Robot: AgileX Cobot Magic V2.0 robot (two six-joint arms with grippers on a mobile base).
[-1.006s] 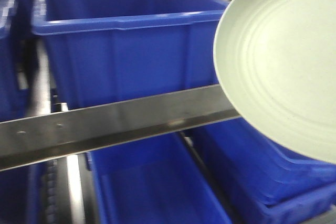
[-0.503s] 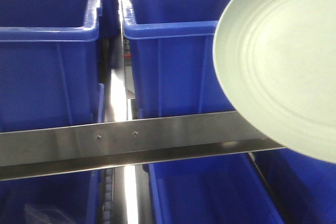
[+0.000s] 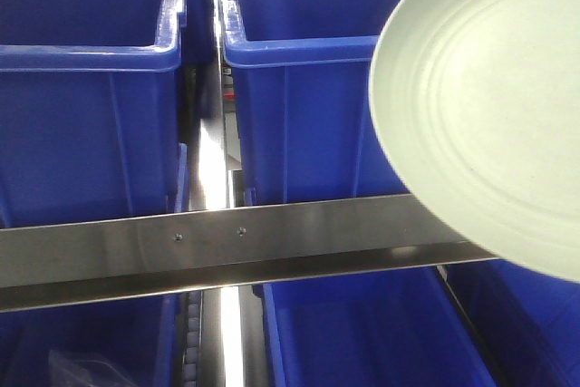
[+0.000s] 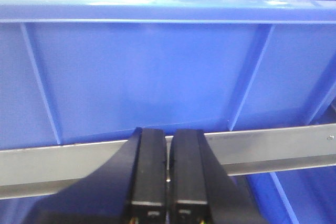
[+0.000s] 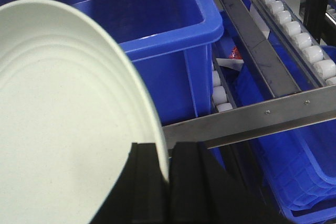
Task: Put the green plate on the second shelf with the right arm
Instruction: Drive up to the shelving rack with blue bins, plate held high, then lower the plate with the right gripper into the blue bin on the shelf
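Between the earlier front views and now, the rack has slid sideways in frame, swinging fast at first and barely drifting lately; the plate's place in view is unchanged.

Deep blue plastic bins point(image 3: 86, 88) are seen on the upper level, a second one point(image 3: 299, 79) just beside it, more blue bins point(image 3: 362, 333) below the brushed steel shelf rail point(image 3: 227, 246). White plastic conveyor rollers point(image 5: 220, 95) are seen beside the bin in the right wrist view.

The pale sage-green round shallow plate point(image 3: 485, 106) is held in the air, tilted, in front of the rack, overlapping the rail, not yet on any shelf. Its rim is pinched by the right gripper point(image 5: 168, 156), jaws clenched on it. The left gripper point(image 4: 167, 156) is idle by the rail, jaws pressed together, nothing held.

Likely step: carry to the second shelf. The plate should be levelled and lifted clear of the rail and bin rim before release; the rim pinch could slip.
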